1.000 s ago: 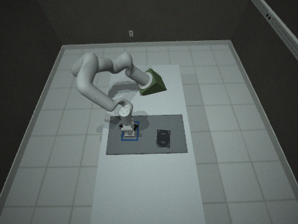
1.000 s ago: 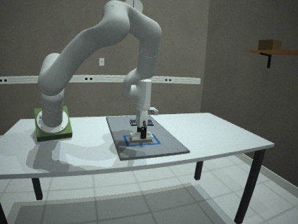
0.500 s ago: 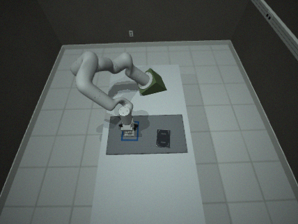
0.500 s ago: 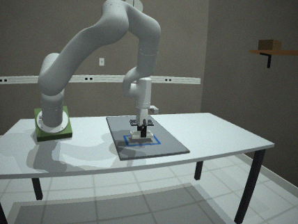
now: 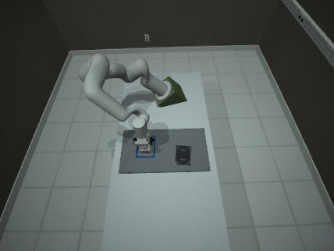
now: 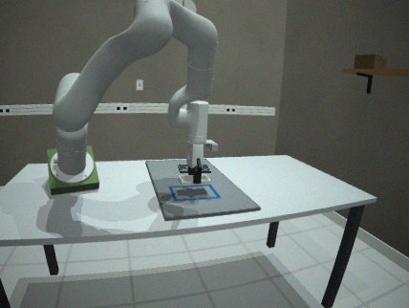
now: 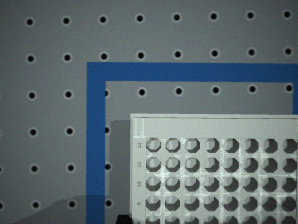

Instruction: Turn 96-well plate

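Observation:
My gripper (image 6: pixel 196 178) points straight down and is shut on the white 96-well plate (image 6: pixel 191 180), holding it a little above the grey perforated mat (image 6: pixel 201 193). Its shadow falls inside a blue outlined rectangle (image 6: pixel 194 192) on the mat. In the wrist view the plate (image 7: pixel 215 170) fills the lower right, with one square corner over the inside of the blue rectangle's corner (image 7: pixel 96 73). From above, the gripper (image 5: pixel 143 147) hides most of the plate. The dark plate nest N1 (image 5: pixel 183 155) sits empty to the right on the mat. I cannot see the cut-off corner.
The arm's green base block (image 5: pixel 170 93) stands at the back of the white table (image 5: pixel 164 203). The mat (image 5: pixel 164 150) lies across the table's middle. A wall shelf with a box (image 6: pixel 370 62) is far to the right.

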Motion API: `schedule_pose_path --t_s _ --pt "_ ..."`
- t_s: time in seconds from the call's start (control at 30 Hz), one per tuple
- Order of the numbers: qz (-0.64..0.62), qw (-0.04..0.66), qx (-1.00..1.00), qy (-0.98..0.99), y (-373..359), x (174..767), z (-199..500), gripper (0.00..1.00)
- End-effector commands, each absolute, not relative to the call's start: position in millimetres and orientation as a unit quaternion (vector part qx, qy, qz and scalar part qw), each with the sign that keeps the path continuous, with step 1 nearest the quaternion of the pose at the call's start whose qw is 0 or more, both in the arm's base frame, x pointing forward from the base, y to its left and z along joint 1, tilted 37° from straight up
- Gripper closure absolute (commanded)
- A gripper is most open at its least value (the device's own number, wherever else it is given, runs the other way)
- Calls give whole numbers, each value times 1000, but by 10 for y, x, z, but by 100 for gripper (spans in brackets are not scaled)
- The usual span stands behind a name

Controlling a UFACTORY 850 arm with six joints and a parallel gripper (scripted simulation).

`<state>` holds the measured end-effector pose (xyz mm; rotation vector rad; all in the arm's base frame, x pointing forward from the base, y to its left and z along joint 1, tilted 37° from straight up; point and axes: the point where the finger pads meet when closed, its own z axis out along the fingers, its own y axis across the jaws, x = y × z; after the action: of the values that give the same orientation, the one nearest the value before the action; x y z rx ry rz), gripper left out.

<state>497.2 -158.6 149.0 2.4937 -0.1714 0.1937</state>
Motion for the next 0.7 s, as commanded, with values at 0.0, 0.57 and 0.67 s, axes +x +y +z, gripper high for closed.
schedule_pose_path --t_s 0.0,0.57,0.67 --pt "74 312 945 -65 -1561 4974 1527 100" --pt "74 312 945 -65 -1411 4950 1726 100" --pt "74 312 945 -65 -1401 4948 1739 100"
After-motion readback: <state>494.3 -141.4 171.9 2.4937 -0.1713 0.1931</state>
